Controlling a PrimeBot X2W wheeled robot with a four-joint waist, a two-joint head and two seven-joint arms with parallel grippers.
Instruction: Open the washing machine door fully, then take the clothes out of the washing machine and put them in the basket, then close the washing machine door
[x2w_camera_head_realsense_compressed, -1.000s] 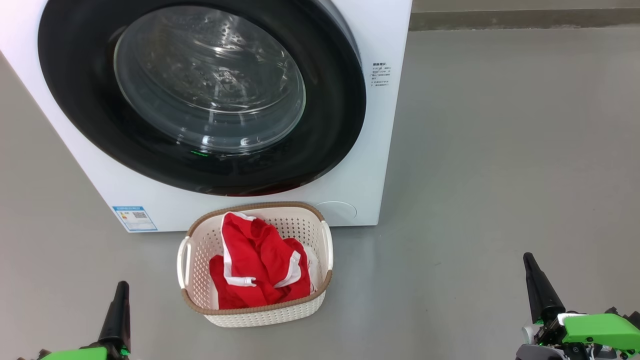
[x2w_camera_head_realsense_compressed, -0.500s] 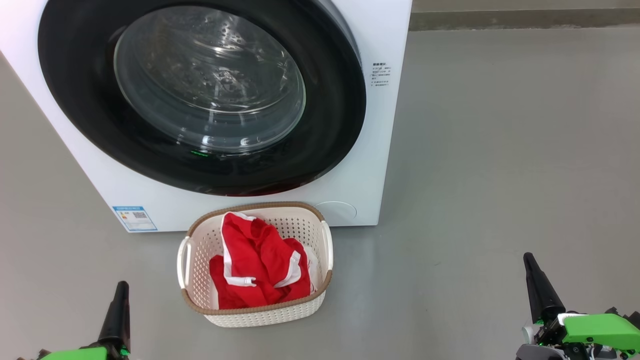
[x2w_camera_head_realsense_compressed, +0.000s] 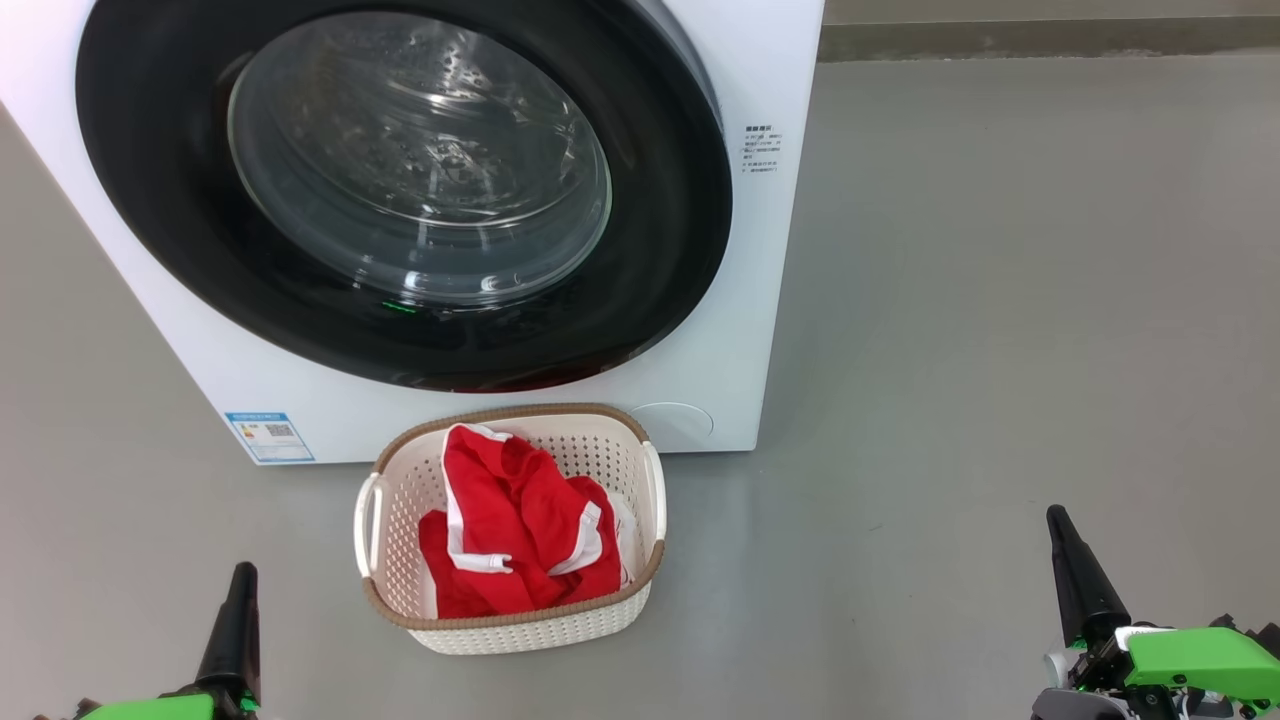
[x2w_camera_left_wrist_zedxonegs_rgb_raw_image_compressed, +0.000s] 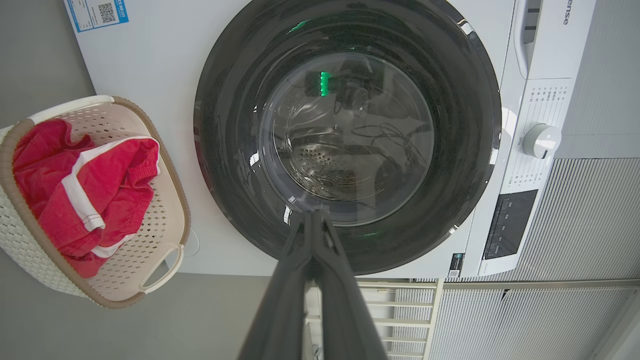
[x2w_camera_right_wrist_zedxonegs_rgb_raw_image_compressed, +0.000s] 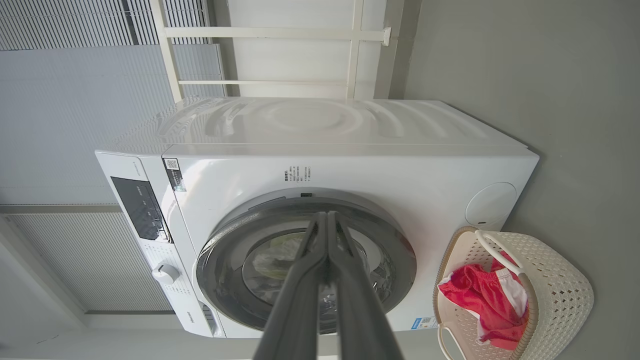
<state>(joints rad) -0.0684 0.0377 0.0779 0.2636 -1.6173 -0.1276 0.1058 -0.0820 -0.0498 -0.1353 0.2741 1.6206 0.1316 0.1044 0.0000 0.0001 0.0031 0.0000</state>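
Grey floor bears washing machine and basket.

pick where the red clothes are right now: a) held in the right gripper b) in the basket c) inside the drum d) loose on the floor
b: the clothes lie heaped inside the basket, which stands on the floor in front of the washing machine, whose door is shut.

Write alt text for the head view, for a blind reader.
White washing machine with its black-rimmed door closed, on a grey floor; before it, a cream basket holds the red clothes. The left gripper and right gripper, both shut and empty, sit at the lower corners.
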